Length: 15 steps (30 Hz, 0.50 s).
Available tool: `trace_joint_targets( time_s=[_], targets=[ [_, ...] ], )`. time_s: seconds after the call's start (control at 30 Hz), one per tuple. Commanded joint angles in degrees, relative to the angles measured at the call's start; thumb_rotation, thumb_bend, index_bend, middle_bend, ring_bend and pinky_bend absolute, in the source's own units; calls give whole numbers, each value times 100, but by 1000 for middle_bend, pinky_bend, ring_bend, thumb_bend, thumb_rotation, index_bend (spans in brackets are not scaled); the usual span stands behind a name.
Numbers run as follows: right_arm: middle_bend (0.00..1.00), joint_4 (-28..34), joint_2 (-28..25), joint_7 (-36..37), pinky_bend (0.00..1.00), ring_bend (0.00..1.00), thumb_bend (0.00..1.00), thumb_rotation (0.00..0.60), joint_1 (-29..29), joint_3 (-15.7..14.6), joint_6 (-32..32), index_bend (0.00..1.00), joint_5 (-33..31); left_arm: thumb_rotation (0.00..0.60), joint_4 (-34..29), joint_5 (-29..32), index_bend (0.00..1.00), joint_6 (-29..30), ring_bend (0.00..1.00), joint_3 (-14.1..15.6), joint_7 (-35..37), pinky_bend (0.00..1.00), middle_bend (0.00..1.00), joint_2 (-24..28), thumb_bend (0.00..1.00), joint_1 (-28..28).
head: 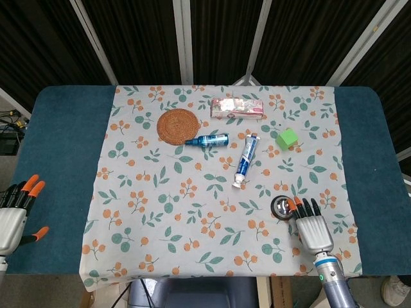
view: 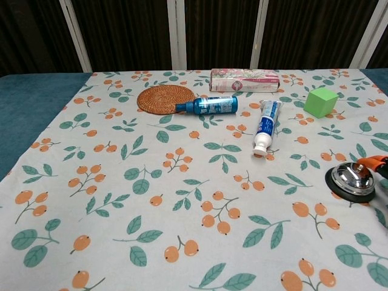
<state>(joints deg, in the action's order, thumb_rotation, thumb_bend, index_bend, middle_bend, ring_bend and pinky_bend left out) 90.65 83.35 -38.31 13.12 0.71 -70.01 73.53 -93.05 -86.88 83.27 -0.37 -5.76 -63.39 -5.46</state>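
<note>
My right hand [head: 312, 224] lies flat on the floral cloth at the near right, fingers stretched out and empty. Its orange-tipped fingertips [view: 374, 161] reach the right side of a chrome call bell [head: 281, 206] on a black base [view: 350, 180]; actual contact is unclear. My left hand [head: 14, 215] hovers off the near left table edge, fingers spread, holding nothing. Farther back lie a toothpaste tube [head: 245, 160], a blue spray bottle [head: 209, 140], a woven round coaster [head: 178, 125], a pink floral box [head: 237, 108] and a green cube [head: 287, 138].
The floral cloth [head: 167, 212] covers the middle of a blue table [head: 61, 141]. Dark curtains with pale slanted poles stand behind the far edge. A broad patch of cloth in front of the objects holds nothing.
</note>
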Motion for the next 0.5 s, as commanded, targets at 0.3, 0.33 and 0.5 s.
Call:
trace_joint_targets(
  time_s=[0.3, 0.33, 0.5],
  targets=[
    [0, 394, -491, 1116, 0, 0, 495, 600, -95, 335, -965, 0, 864, 600, 4, 14, 0, 2, 0, -10, 13, 0, 0, 4, 33, -1],
    [0, 482, -617, 1216, 0, 0, 437, 600, -147, 322, -1036, 0, 895, 600, 2, 19, 0, -1, 0, -10, 11, 0, 0, 7, 34, 0],
    [0, 737, -1068, 1479, 0, 0, 314, 600, -343, 199, -1241, 0, 1031, 600, -3, 18, 0, 7, 0, -12, -6, 0, 0, 16, 34, 2]
  ],
)
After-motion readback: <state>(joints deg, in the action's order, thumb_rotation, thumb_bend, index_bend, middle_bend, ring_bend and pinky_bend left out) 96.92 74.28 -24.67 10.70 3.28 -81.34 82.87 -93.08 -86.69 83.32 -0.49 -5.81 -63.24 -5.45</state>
